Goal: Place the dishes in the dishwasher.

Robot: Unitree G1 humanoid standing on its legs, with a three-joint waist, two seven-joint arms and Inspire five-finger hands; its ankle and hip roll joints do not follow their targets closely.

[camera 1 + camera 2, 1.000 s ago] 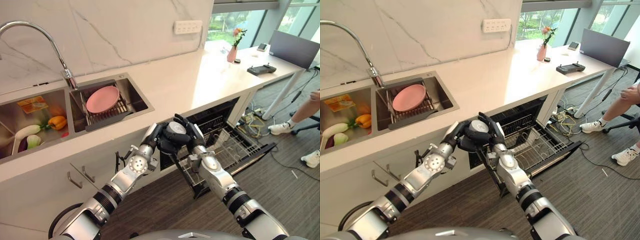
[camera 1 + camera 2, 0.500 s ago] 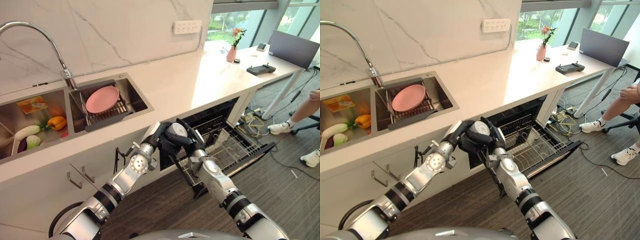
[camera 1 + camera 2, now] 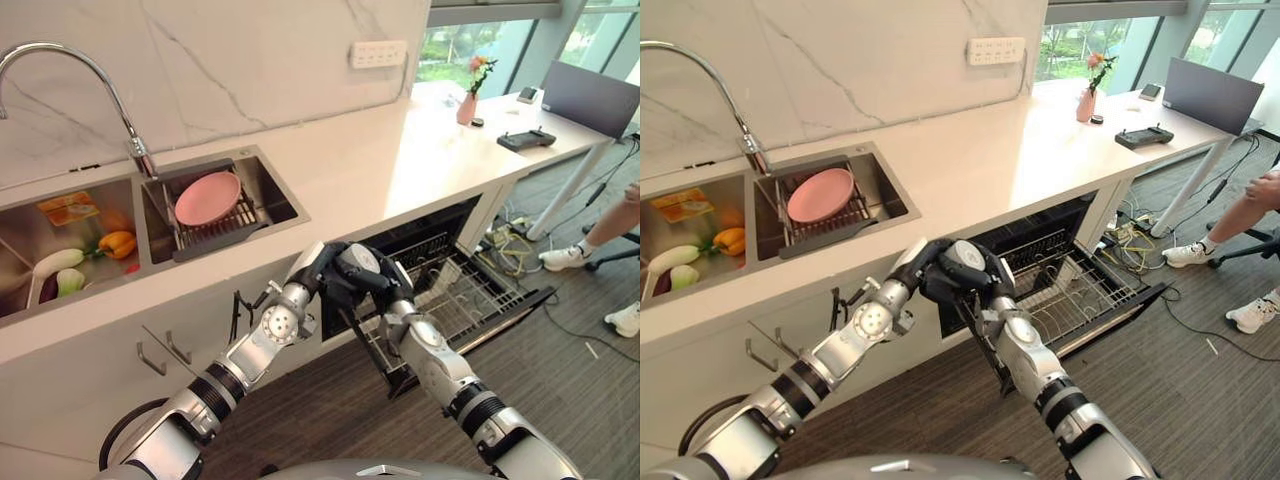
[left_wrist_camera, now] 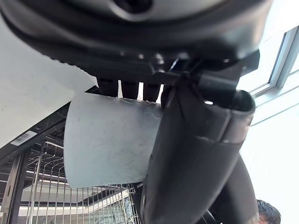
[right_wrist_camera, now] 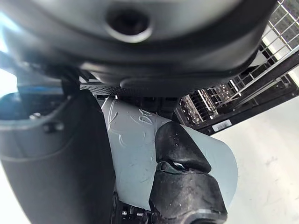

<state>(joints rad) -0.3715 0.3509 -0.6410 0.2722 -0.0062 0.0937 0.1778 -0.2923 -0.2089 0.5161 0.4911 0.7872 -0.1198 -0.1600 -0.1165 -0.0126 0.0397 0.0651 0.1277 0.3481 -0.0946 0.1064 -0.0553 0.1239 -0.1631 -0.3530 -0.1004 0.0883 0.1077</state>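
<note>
Pale grey round dish [image 4: 110, 140] gripped between both my hands, left hand [image 3: 318, 270] and right hand [image 3: 372, 283] curled round it, black wire dishwasher rack [image 3: 455, 290] just beyond them.

Pale grey-blue dish [image 4: 110, 140] w/ faint scratchy marks, between dark left hand [image 3: 322, 270] & dark right hand [image 3: 372, 283]. Pink plate [image 3: 207, 197] in steel sink [image 3: 270, 190]; white marble-veined wall [image 3: 220, 60], black dishwasher rack [image 3: 455, 295].

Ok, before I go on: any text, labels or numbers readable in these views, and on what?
None can be read.
White sticker on the dishwasher frame: print too small.
Second white sticker, also on the frame: too small.
Orange packet in the sink: print blurred.
</note>
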